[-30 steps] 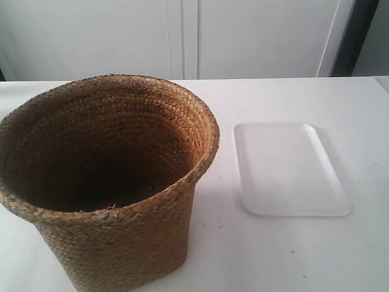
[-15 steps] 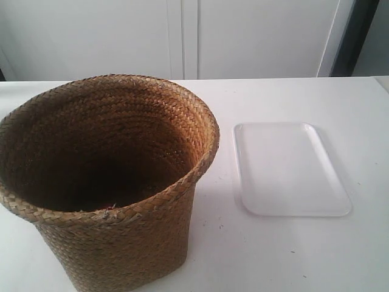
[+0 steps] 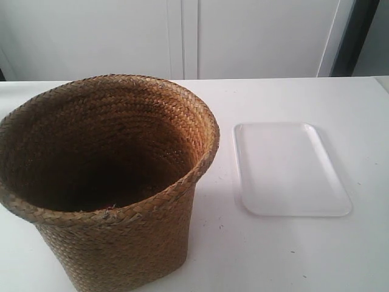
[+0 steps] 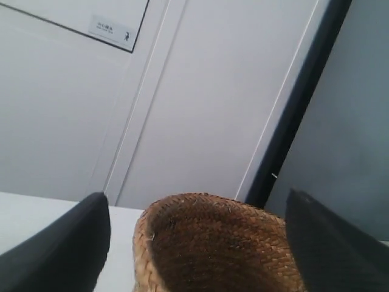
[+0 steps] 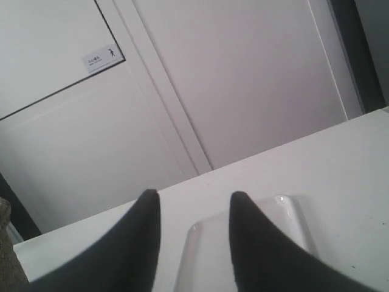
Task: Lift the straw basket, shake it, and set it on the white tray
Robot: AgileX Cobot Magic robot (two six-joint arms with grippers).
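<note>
1. Large round braided golden-brown straw basket (image 3: 115,243) stands upright on the white table (image 3: 273,255), at the exterior view's left.
2. Flat glossy white rectangular plastic tray (image 3: 289,170) lies just to its right, not touching it.
3. Left claw (image 4: 194,194): released, spread wide before the basket.
4. Right claw (image 5: 194,193): released, with the tray beyond it.
5. Small white wall sign (image 4: 109,27): the lettering is too small to read.

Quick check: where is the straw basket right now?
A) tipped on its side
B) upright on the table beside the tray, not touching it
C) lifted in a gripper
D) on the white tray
B: the straw basket stands upright on the table, with a strip of bare tabletop between it and the white tray.
</note>
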